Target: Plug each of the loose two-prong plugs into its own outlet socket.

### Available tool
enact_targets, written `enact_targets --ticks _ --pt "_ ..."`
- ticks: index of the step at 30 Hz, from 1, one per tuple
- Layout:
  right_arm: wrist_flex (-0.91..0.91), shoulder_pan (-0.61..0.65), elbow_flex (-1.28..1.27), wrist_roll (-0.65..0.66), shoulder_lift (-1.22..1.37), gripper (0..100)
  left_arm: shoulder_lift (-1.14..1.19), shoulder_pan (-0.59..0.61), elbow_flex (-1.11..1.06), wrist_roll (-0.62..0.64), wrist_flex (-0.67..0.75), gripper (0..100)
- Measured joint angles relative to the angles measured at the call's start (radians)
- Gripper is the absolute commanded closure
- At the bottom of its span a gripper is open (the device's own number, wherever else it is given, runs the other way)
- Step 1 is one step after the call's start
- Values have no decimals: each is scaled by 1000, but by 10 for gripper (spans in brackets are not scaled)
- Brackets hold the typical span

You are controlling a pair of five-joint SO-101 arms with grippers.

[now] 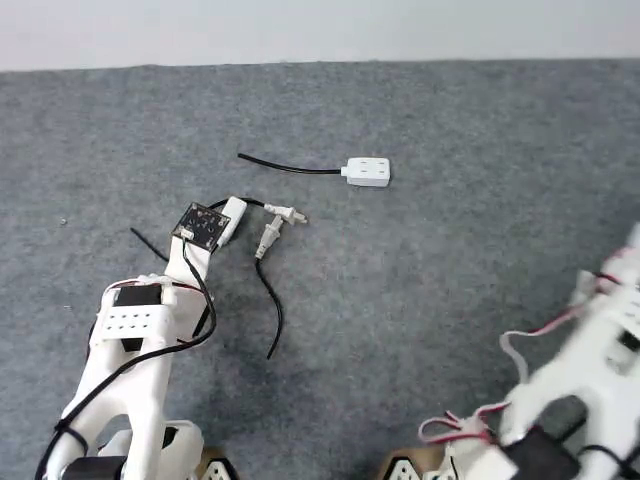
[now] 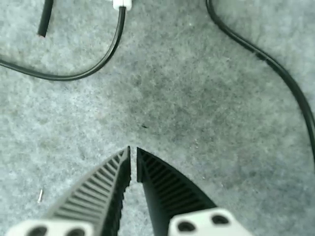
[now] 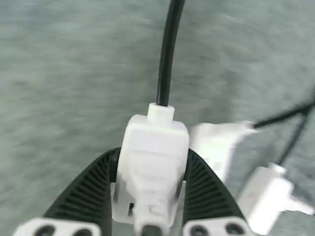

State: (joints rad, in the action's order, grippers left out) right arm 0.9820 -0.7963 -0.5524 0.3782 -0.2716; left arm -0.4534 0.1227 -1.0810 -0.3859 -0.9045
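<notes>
Little done so far, by the look of it: only one plug seated. Right jaws clamped on a white connector (image 3: 152, 167), its black cable (image 3: 167, 54) leading straight out past the tips; a socket, with the seated plug in it. Just beside those jaws, a loose plug (image 3: 216, 145) and a second plug (image 3: 270, 194), prongs bare. Left jaws drawn together but for a slit, gripping nothing, low over the grey worktop (image 2: 197, 108), with a curved cable (image 2: 93, 66) lying ahead of the tips. Outlet block (image 1: 367, 172) well beyond all of this, apart from both plugs, nothing pushed into it. Remaining, likely: every other insertion.
</notes>
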Motion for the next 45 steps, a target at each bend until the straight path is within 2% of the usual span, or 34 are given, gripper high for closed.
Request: enact_targets --ticks 3,8,14,16,20,26,30,33,36,42,45 --pt "-91 -68 0 21 98 987 0 0 0 0 0 987" --pt "-204 -71 0 29 212 963 0 0 0 0 0 987" --pt "-235 -71 0 28 226 728 0 0 0 0 0 984" --pt "-206 -69 0 29 226 707 0 0 0 0 0 984" --pt "-74 -71 35 28 195 766 0 0 0 0 0 984" --pt "143 -71 101 26 74 905 0 0 0 0 0 975" --pt "252 -60 103 -60 -21 992 0 0 0 0 0 871" --pt "287 21 48 -83 -86 976 0 0 0 52 0 805" --pt "267 169 -83 -114 -118 971 0 0 0 98 20 797" --pt "14 522 -399 -206 -124 960 2 -41 0 143 124 797" --pt "-91 568 -468 -192 -124 960 2 -57 6 146 207 797"
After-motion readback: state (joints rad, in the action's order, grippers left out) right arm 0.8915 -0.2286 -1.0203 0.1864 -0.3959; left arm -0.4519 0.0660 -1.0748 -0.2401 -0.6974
